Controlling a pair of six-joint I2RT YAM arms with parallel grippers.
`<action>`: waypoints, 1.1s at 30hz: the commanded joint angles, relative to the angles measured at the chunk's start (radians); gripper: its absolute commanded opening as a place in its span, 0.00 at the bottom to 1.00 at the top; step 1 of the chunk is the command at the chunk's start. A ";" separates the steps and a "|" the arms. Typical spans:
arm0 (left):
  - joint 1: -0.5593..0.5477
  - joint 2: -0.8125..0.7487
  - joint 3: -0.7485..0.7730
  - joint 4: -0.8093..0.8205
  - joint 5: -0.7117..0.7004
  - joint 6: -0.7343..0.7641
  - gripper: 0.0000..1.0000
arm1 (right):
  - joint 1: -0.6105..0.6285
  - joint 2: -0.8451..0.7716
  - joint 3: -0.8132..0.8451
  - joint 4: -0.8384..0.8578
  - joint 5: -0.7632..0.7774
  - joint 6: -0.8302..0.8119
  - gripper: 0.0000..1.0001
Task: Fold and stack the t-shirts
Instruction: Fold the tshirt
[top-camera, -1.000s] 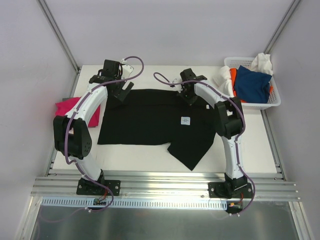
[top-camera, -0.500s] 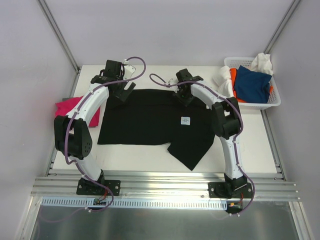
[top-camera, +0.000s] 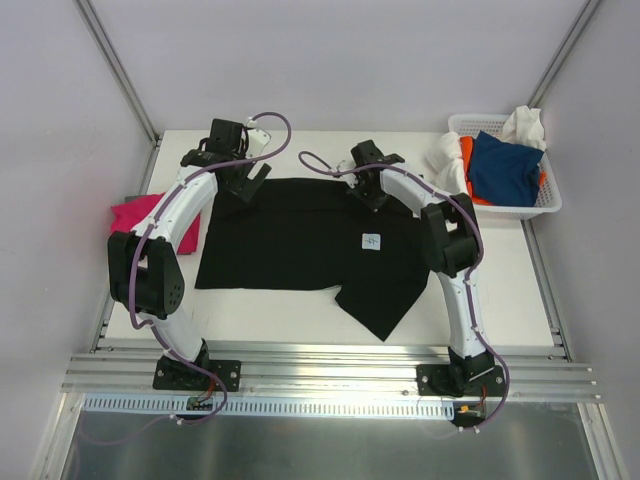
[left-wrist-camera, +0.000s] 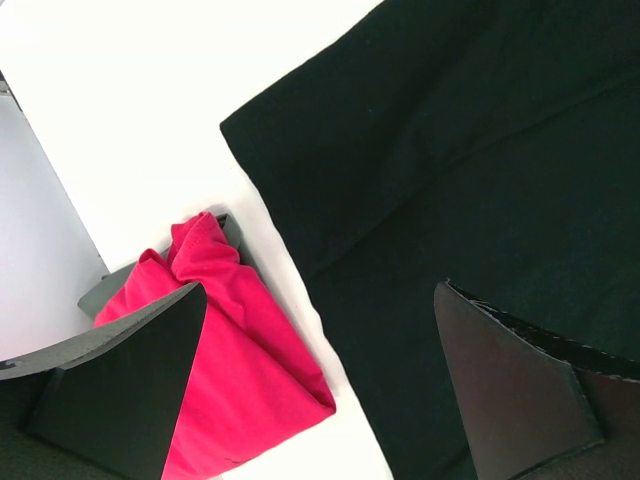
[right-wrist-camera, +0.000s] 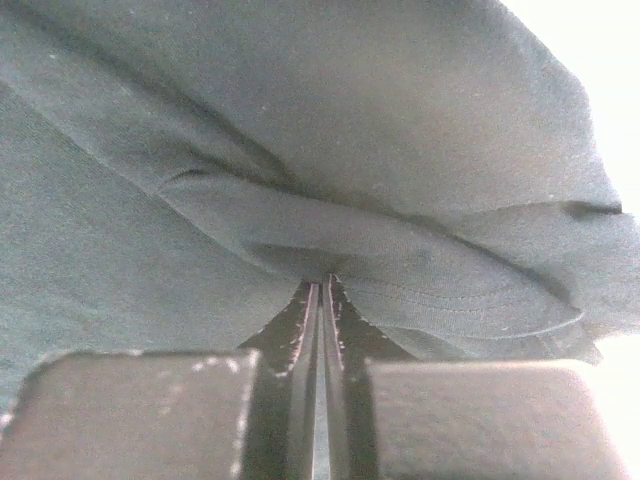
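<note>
A large black t-shirt (top-camera: 300, 240) lies spread flat on the white table, with one lower corner folded out toward the front. My right gripper (top-camera: 373, 197) is at its far edge. In the right wrist view the right gripper (right-wrist-camera: 322, 282) is shut, pinching a raised fold of the black cloth (right-wrist-camera: 350, 120). My left gripper (top-camera: 243, 188) hovers open over the shirt's far left corner. The left wrist view shows the left gripper (left-wrist-camera: 320, 300) with wide jaws above the black shirt (left-wrist-camera: 480, 150) and a folded magenta-pink t-shirt (left-wrist-camera: 240, 350). The pink t-shirt (top-camera: 135, 215) lies at the table's left edge.
A white lattice basket (top-camera: 545, 205) at the back right holds a blue tee (top-camera: 505, 168), an orange one (top-camera: 465, 150) and white cloth (top-camera: 525, 125). A small white label (top-camera: 372, 241) shows on the black shirt. Enclosure walls stand close on both sides.
My right gripper has shifted slightly left along the black shirt's far edge. The left arm has stayed still and open.
</note>
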 joint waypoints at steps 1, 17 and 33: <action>-0.007 -0.007 0.034 -0.005 -0.002 -0.013 0.99 | 0.002 -0.077 0.012 -0.003 0.034 0.000 0.01; -0.007 -0.030 0.021 -0.002 0.059 -0.071 0.98 | 0.130 -0.319 -0.112 -0.082 0.028 0.034 0.02; -0.011 -0.106 -0.040 -0.004 0.044 -0.016 0.99 | 0.178 -0.393 -0.298 -0.121 0.020 0.066 0.73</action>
